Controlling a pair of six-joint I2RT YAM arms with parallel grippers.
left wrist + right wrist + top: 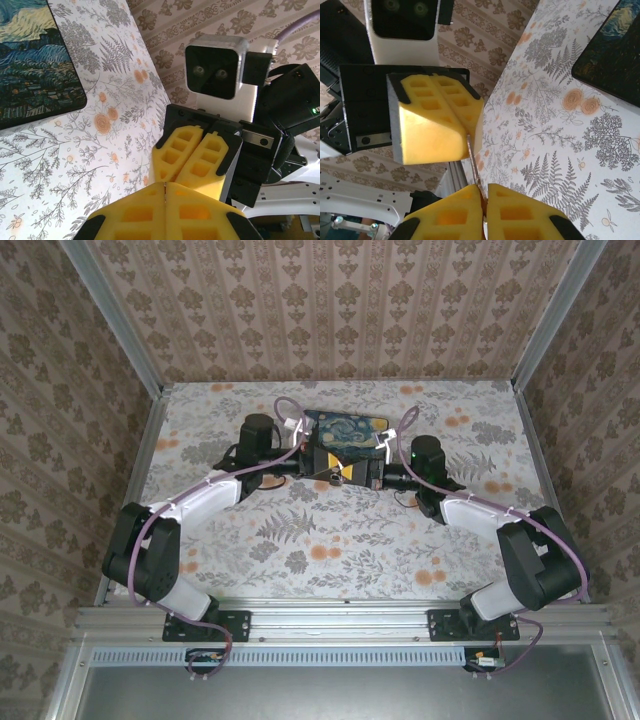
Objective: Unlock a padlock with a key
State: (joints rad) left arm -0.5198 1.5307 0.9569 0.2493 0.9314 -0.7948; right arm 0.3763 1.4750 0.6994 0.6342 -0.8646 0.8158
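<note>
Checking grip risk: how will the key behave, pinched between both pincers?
The key looks thin and straight across the gap, so probably stiff and light. Only its ends sit in the right pincer and left pincer, whose pads look soft, so it may pivot or slip.

I see the left arm (pixel 205 494) and right arm (pixel 478 509) as white shells on black joints, lilac cables (pixel 300 24) looped alongside. The left gripper (pixel 165 200) and right gripper (pixel 484 212) carry black-backed yellow fingers (pixel 145 215) with square pockets. A green lamp (pixel 313 110) glows on the right wrist.
</note>
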